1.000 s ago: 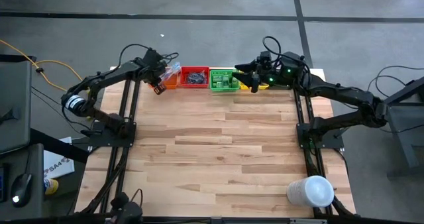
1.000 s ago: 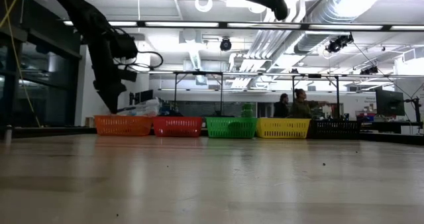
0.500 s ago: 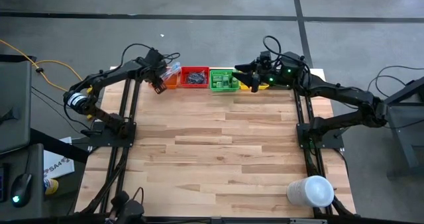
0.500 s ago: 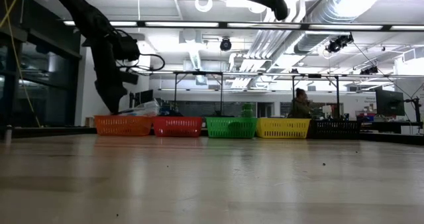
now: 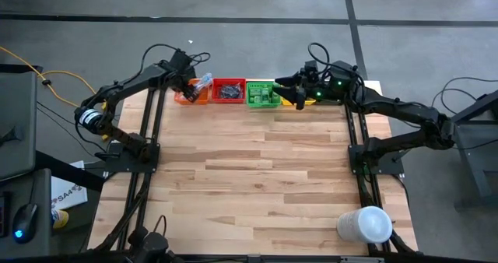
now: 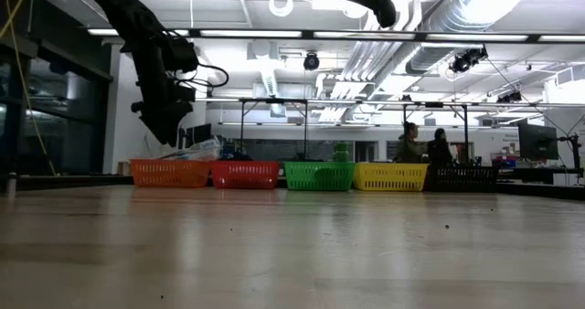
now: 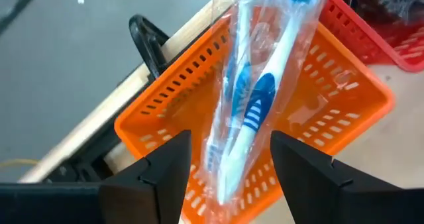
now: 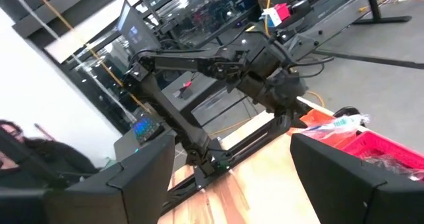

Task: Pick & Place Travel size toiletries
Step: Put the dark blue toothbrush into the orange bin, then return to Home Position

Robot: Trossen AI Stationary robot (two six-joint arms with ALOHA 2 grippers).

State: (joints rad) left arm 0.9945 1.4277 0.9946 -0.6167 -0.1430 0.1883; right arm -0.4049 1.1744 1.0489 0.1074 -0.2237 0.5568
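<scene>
A clear-wrapped pack of white-blue toothbrushes (image 7: 255, 98) lies slanted in the orange bin (image 7: 165, 98). Its upper end sticks out over the bin's rim toward the red bin (image 5: 204, 82). My left gripper (image 7: 230, 136) hovers open just above the orange bin (image 5: 191, 98), a finger on either side of the pack's lower end, apart from it. In the low view my left gripper (image 6: 167, 137) hangs over that bin (image 6: 169, 173). My right gripper (image 5: 280, 92) waits open, held level high over the green and yellow bins (image 8: 232, 144).
A row of bins lines the far edge: red (image 5: 228, 91) with dark bundles, green (image 5: 263, 93) with green bottles, yellow (image 5: 296, 101) and a black one (image 6: 462, 176). A large white cylinder (image 5: 364, 224) stands at the near right corner. People (image 6: 420, 146) stand beyond the table.
My left gripper has risen off the orange bin and drawn slightly toward the table's far edge, rolling a little. In the low view its fingers stand wider apart than before. The toothbrush pack has stayed lying in the bin.
</scene>
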